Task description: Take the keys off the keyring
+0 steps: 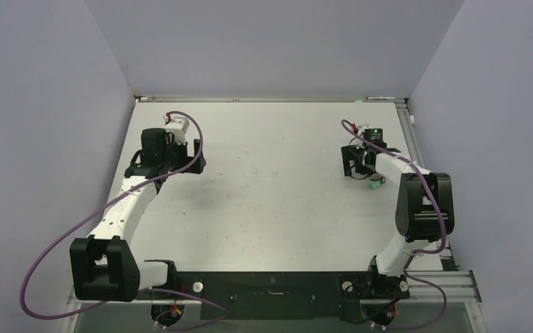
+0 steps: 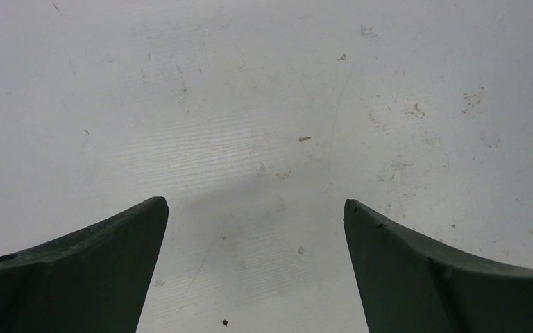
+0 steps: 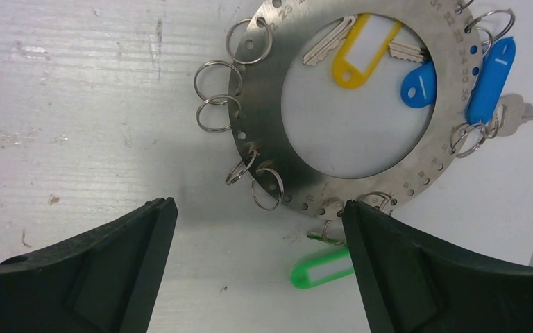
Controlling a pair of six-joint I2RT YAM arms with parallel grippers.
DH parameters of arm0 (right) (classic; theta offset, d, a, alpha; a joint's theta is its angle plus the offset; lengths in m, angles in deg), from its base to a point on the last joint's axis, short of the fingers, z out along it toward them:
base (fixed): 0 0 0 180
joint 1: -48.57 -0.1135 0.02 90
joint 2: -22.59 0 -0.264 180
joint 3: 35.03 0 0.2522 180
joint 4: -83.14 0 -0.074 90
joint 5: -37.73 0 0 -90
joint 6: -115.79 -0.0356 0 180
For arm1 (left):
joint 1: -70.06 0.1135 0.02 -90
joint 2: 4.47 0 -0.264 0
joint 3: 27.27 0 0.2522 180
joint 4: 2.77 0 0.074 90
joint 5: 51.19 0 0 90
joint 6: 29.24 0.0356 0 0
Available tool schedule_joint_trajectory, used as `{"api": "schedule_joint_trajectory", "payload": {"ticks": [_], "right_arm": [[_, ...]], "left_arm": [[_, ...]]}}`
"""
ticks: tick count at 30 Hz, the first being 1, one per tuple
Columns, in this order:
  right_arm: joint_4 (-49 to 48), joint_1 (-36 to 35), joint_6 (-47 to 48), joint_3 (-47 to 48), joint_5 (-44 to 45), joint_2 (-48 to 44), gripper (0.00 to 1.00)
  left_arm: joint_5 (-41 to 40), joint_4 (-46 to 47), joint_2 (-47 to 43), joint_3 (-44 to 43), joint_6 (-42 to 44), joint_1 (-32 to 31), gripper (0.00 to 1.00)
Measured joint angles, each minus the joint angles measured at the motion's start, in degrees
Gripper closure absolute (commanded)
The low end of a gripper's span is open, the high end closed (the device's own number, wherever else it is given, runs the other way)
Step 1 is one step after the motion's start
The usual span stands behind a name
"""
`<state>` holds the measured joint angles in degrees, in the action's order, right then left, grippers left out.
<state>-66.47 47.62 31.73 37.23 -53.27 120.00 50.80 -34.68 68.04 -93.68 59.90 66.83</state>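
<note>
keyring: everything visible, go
The keyring is a flat grey steel-looking disc with a big round hole, small holes and stamped numbers along its rim. Wire split rings hang off the rim. It lies flat on the white table, top edge out of frame. Yellow tag lies in the hole, blue tags at right, green tag at near edge. The right gripper is open above it.

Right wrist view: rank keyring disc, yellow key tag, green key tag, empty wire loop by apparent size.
1. keyring disc
2. yellow key tag and green key tag: look alike, green partly hidden, so unranked
3. empty wire loop
</note>
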Motion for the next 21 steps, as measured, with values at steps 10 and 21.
{"api": "schedule_joint_trajectory", "payload": {"ticks": [10,21], "right_arm": [[-1.33,-0.22,-4.04,0.59,2.27,1.44,0.38],[-2.60,-0.20,-8.68,1.64,2.34,4.66,0.51]], "left_arm": [[-0.72,0.02,0.00,0.00,-0.50,0.00,0.04],[-1.44,0.04,-0.02,0.00,-1.44,0.00,0.04]]}}
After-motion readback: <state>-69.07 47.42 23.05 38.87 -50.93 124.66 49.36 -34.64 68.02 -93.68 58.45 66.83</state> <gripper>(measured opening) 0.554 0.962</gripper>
